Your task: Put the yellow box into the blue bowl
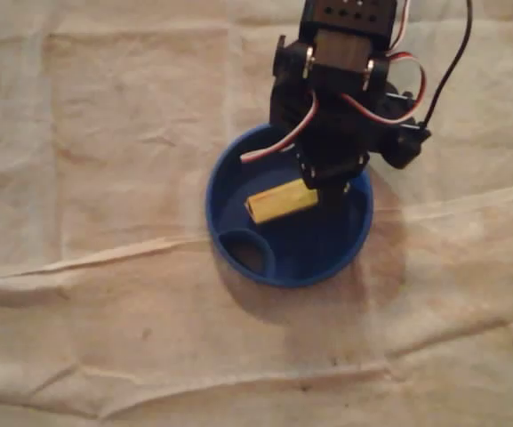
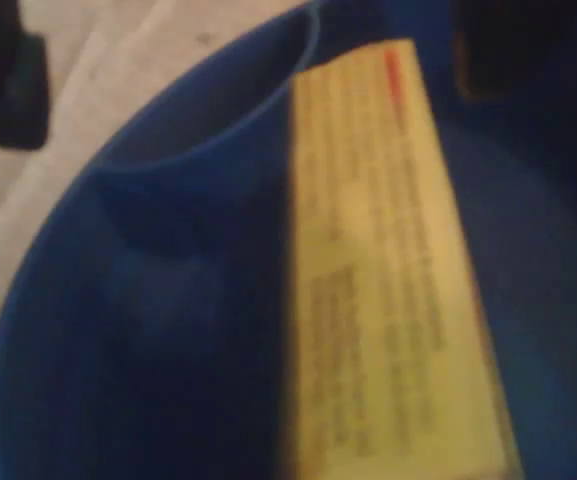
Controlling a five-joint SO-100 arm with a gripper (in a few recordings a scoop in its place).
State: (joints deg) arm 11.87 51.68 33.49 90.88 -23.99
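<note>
The yellow box [image 1: 281, 200] lies inside the blue bowl [image 1: 229, 169] near its middle, tilted slightly, with its right end under my gripper [image 1: 330, 187]. The black arm reaches down from the top of the overhead view and hangs over the bowl's upper right part. In the wrist view the yellow box [image 2: 388, 290] runs lengthwise from top to bottom, very close and blurred, with the blue bowl [image 2: 148, 320] wall curving round its left side. The fingertips are hidden against the dark arm, so whether they grip the box is unclear.
The bowl has a small inner compartment [image 1: 247, 251] at its lower left. A wrinkled beige cloth [image 1: 105, 294] covers the table all round. Red, white and black cables [image 1: 283, 142] loop off the arm over the bowl's rim.
</note>
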